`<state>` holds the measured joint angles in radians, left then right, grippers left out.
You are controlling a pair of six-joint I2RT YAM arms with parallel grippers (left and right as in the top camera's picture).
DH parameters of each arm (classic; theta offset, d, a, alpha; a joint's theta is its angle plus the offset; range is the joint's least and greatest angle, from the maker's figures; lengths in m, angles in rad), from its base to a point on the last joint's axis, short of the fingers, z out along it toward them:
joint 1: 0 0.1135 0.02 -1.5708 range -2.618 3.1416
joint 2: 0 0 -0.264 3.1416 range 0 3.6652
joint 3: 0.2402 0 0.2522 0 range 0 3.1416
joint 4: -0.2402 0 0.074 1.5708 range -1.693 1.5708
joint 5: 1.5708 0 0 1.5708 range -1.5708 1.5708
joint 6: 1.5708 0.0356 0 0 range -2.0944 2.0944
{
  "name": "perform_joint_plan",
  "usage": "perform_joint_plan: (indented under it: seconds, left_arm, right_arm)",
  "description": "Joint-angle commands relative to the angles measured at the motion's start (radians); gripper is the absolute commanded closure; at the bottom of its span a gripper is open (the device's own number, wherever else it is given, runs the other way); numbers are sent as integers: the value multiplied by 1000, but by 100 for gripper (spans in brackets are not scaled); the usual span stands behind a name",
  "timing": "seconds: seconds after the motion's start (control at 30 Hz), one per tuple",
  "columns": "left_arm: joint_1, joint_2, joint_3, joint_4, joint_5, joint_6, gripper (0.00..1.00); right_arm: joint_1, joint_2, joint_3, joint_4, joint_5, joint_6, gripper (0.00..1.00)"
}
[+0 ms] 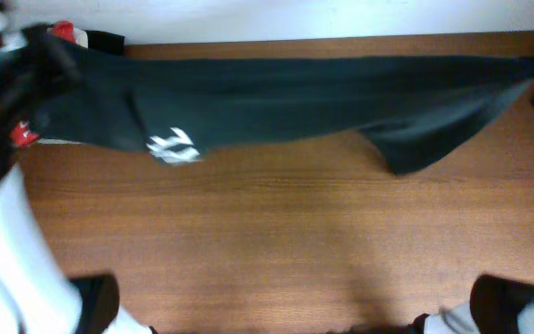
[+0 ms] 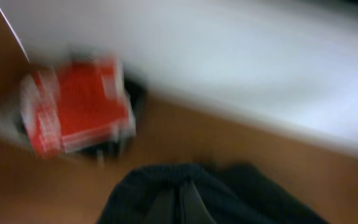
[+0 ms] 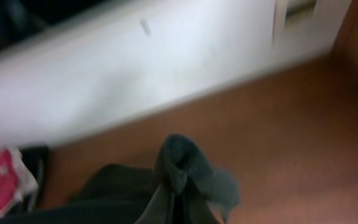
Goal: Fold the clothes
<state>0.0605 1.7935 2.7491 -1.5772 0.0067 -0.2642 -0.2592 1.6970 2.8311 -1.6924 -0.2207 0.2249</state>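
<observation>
- Black T-shirt (image 1: 295, 97), we see, stretches across the desk's (image 1: 276, 241) far side.
- Our left pincer (image 2: 180, 208) and right pincer (image 3: 176, 205) each grip one end.
- Far left lies a red shirt (image 2: 73, 106).

Black short-sleeved T-shirt (image 1: 323, 93) of soft matt cloth, faintly creased, white stroke-like logo print (image 1: 172, 147) lying flat on it, brown wooden bench (image 1: 276, 241), fine-grained with a low smooth sheen, red cloth shirt (image 2: 79, 106) with white lettering, white wall (image 2: 260, 68) smooth and matt.
</observation>
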Motion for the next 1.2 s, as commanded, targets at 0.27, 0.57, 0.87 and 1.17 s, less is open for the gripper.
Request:
perform_joint_plan:
  seconds: [0.27,0.57,0.87,1.17]
  left_arm:
    - [-2,-212,-181,-111,43,-26,100]
    - [-2,-69,-642,248,35,-26,100]
    - [1,5,-64,-54,13,19,100]
    - [-232,-489,-415,-110,48,-68,100]
  right_arm:
    - [-16,-154,-110,-6,11,-71,96]
    - [-7,21,-525,267,-42,-98,96]
    - [-8,-113,-407,198,-57,-94,96]
    - [-8,-406,-408,-6,-57,-93,96]
